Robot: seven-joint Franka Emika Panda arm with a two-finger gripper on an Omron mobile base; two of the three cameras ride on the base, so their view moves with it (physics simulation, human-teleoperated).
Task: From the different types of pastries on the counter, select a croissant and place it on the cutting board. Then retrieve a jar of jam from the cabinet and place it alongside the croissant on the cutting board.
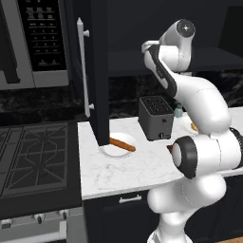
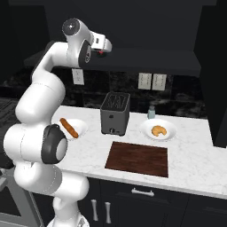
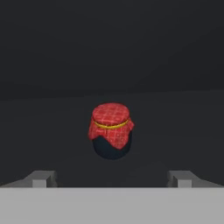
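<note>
Two steps remain undone, by my reckoning. Nearest, the cutting board (image 2: 138, 158) lies bare on the counter (image 2: 186, 164); behind it the croissant (image 2: 158, 130) sits on its white plate (image 2: 170, 126), the stick pastry (image 2: 68, 127) on another. Higher and deeper, past the open cabinet door (image 1: 95, 71), the gripper (image 3: 112, 178) hangs spread, grasping nothing, with the jar of jam (image 3: 111, 130) ahead, apparently untouched. No readable writing anywhere.
</note>
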